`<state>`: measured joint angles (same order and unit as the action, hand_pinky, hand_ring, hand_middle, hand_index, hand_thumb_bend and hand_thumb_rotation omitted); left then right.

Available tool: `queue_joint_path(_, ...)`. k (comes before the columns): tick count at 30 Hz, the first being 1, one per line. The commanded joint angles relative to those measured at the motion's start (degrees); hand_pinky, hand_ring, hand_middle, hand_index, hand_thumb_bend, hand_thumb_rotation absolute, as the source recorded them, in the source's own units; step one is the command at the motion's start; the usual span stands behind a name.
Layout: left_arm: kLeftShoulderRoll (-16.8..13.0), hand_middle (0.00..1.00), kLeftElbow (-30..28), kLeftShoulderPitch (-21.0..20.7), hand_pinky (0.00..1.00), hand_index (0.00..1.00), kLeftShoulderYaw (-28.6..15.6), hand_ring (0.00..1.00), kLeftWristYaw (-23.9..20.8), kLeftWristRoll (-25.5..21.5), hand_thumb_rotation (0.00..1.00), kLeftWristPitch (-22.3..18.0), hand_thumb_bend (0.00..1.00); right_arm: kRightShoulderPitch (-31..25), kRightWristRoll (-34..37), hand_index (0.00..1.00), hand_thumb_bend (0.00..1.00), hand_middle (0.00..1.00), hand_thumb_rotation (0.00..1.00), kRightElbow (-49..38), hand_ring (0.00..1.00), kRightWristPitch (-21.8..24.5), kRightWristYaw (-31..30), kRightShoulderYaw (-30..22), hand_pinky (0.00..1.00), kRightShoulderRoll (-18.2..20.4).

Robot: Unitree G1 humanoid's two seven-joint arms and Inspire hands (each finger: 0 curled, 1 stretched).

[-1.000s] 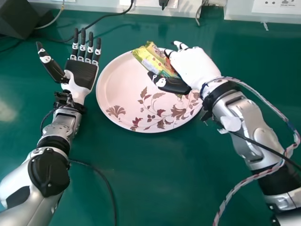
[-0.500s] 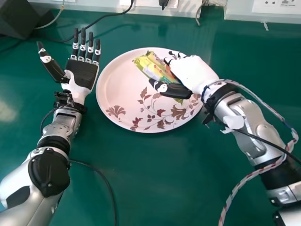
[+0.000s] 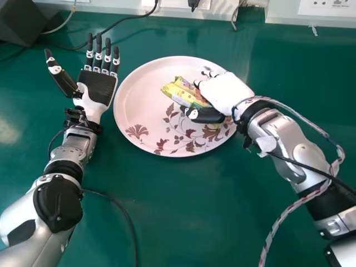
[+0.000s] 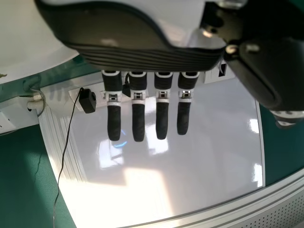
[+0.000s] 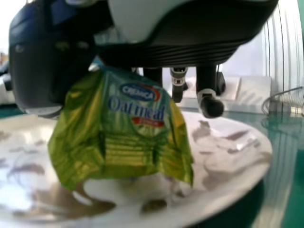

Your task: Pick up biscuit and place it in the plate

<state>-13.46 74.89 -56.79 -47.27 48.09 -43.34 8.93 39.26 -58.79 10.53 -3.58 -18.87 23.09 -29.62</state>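
The green worktop (image 3: 172,211) bore a broad pink plate (image 3: 136,94) with brown leaves and flowers. The left robot hand (image 3: 95,88) was open, palm up, just left of it. Over the plate's right part, the right robot hand (image 3: 225,92) pinched the small yellow-green biscuit packet (image 3: 179,92) between thumb and fingers, above the plate's surface pattern.
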Motion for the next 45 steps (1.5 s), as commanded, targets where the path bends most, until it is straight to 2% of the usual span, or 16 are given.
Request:
queue_joint_path(1,0.3,0.78,0.3,0.1,0.66,0.78,0.3,0.74,-0.4,0.4,0.37,-0.1,0.94,0.8,-0.3,0.48,0.5,0.26,0.02,-0.2,0.19,0.5,-1.1,0.9,0.05,-0.2)
queue_joint_path(11,0.2,0.73,0.3,0.2,0.6,0.74,0.6,0.68,0.3,0.7,0.36,-0.2,0.96,1.2,-1.9,0.48,0.51,0.27,0.03,0.2,0.2,1.2,-2.7,2.7,0.05,-0.5)
queue_joint_path(17,0.5,0.7,0.2,0.3,0.63,0.74,1.2,0.67,1.5,1.0,0.37,-1.4,0.94,1.5,-2.5,0.48,0.51,0.29,0.03,0.8,0.21,1.2,-4.4,3.6,0.06,-0.6)
queue_joint_path(21,0.7,0.69,0.3,0.6,0.63,0.73,1.6,0.67,3.1,1.6,0.37,-2.5,0.93,1.3,-2.7,0.49,0.51,0.35,0.03,0.8,0.24,1.6,-5.0,4.0,0.09,-0.5)
queue_joint_path(22,0.7,0.69,0.2,0.7,0.63,0.73,1.7,0.67,3.4,1.8,0.36,-2.8,0.93,1.3,-2.6,0.49,0.51,0.43,0.01,0.9,0.27,1.7,-5.1,4.0,0.13,-0.4)
queue_joint_path(26,1.1,0.7,0.0,0.8,0.64,0.74,1.8,0.68,1.4,2.7,0.35,-4.1,0.93,1.1,-2.4,0.49,0.52,0.48,0.0,1.4,0.36,1.9,-5.4,4.4,0.22,-0.2)
queue_joint_path(27,1.2,0.71,0.0,0.8,0.64,0.74,1.7,0.69,1.1,2.7,0.34,-4.3,0.94,1.0,-2.2,0.57,0.53,0.49,0.0,1.5,0.38,1.9,-5.2,4.4,0.24,0.0)
queue_joint_path(28,1.4,0.71,-0.1,0.8,0.64,0.74,1.7,0.7,0.9,2.7,0.34,-4.6,0.94,0.9,-2.0,0.63,0.59,0.59,0.04,1.6,0.39,2.0,-5.2,4.4,0.25,0.1)
queue_joint_path(30,1.6,0.72,-0.2,0.8,0.66,0.74,1.9,0.71,0.6,3.0,0.33,-5.5,0.94,0.9,-1.8,0.72,0.62,0.71,0.15,1.7,0.42,2.3,-5.4,4.4,0.27,0.4)
queue_joint_path(34,1.8,0.72,-0.3,0.8,0.65,0.73,2.5,0.7,1.2,3.7,0.34,-6.4,0.94,0.7,-1.8,0.86,0.64,0.83,0.28,1.7,0.49,2.4,-4.7,4.5,0.32,0.7)
queue_joint_path(38,1.8,0.72,-0.3,0.7,0.66,0.74,2.4,0.71,0.4,4.1,0.36,-6.4,0.93,0.8,-2.2,0.9,0.69,0.86,0.31,1.5,0.52,2.5,-4.2,5.0,0.36,0.7)
queue_joint_path(45,2.0,0.74,-0.3,0.8,0.67,0.76,2.7,0.71,-0.4,5.0,0.38,-7.9,0.93,1.4,-2.5,0.92,0.71,0.89,0.35,1.6,0.52,2.2,-2.7,5.6,0.37,0.8)
